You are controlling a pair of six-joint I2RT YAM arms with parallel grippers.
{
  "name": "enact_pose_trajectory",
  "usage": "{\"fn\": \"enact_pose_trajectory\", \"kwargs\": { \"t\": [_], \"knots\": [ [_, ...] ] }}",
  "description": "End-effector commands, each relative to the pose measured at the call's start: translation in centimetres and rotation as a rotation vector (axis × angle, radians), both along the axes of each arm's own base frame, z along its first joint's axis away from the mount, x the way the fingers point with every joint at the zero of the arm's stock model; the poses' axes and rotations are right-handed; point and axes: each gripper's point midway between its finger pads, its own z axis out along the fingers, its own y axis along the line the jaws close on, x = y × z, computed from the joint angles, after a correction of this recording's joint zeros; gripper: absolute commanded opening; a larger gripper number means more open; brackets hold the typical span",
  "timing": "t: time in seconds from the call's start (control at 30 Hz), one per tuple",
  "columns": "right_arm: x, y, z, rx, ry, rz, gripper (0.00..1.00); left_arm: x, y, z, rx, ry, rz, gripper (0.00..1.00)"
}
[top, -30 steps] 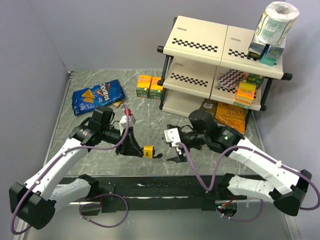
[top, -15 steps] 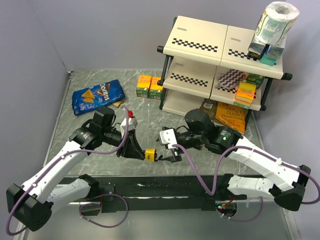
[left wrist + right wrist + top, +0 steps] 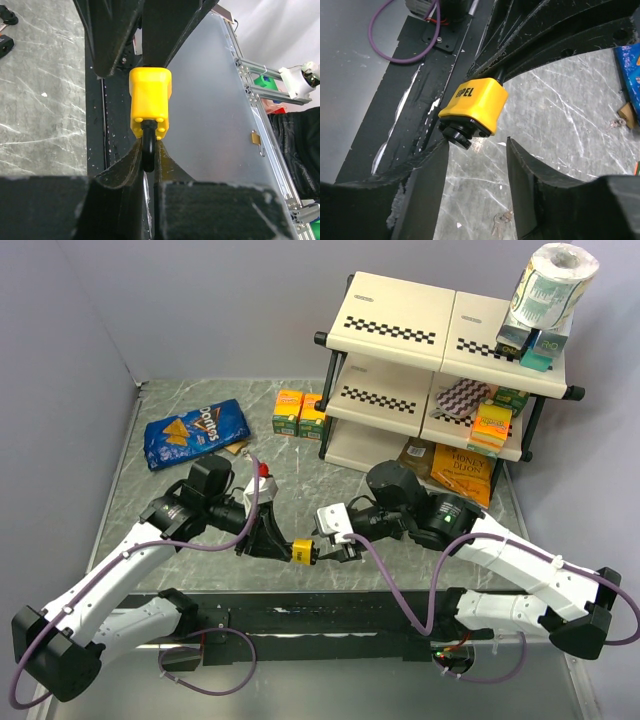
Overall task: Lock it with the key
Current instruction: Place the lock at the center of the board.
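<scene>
The left gripper [image 3: 148, 153] is clamped tight on the black shackle [image 3: 148, 140] of the yellow padlock [image 3: 150, 100]. It holds the lock off the table [image 3: 130, 500], body pointing away from the fingers, in the space between the two arms just ahead of their bases.

The right gripper [image 3: 479, 150] stands partly open, with clear daylight between its fingers [image 3: 427, 180]. It holds nothing. Its tips sit either side of a short black stub [image 3: 457, 135] that sticks out of the padlock's underside. The nearer finger is just beside that stub, possibly touching it. The stub may be the head of a key, though the right wrist view does not make this plain.

Counted: one padlock, two grippers, one blue Doritos bag [image 3: 195, 433], two orange boxes [image 3: 300, 412] side by side near the shelf rack [image 3: 400, 330], and one paper roll [image 3: 552, 285] on the rack's top. A small bunch of loose keys [image 3: 501, 221] lies on the table below the right gripper, too small to count.

A second ago the right gripper was spread wide and well apart from the padlock. Since then it has moved in to the lock's base and its fingers have narrowed. The left gripper has kept the same grip, carrying the lock slightly towards the right arm.
</scene>
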Motion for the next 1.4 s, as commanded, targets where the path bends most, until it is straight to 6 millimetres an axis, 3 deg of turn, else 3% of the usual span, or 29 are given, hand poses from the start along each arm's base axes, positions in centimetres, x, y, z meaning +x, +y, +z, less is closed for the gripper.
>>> {"fn": "enact_pose_trajectory", "kwargs": {
  "t": [0.0,0.33,0.67,0.87,1.37],
  "knots": [
    [0.1,1.3,3.5,0.098,-0.063,0.03,0.55,-0.3,-0.4,1.5,-0.057,-0.048,-0.041,0.01],
    [-0.2,1.7,3.8,0.103,-0.063,0.049,0.48,-0.3,-0.8,0.9,-0.038,-0.048,-0.04,0.01],
    [-0.7,2.6,3.5,0.103,-0.056,0.101,0.35,-1.3,-1.3,0.8,-0.037,-0.065,-0.087,0.01],
    [-0.6,3.5,4.3,0.129,-0.03,0.095,0.33,-1.5,-1.7,0.8,-0.044,-0.067,-0.105,0.01],
    [2.8,5.1,6.0,0.24,0.086,-0.166,0.32,-1.2,-2.1,1.1,-0.057,-0.001,-0.075,0.01]
  ]
}}
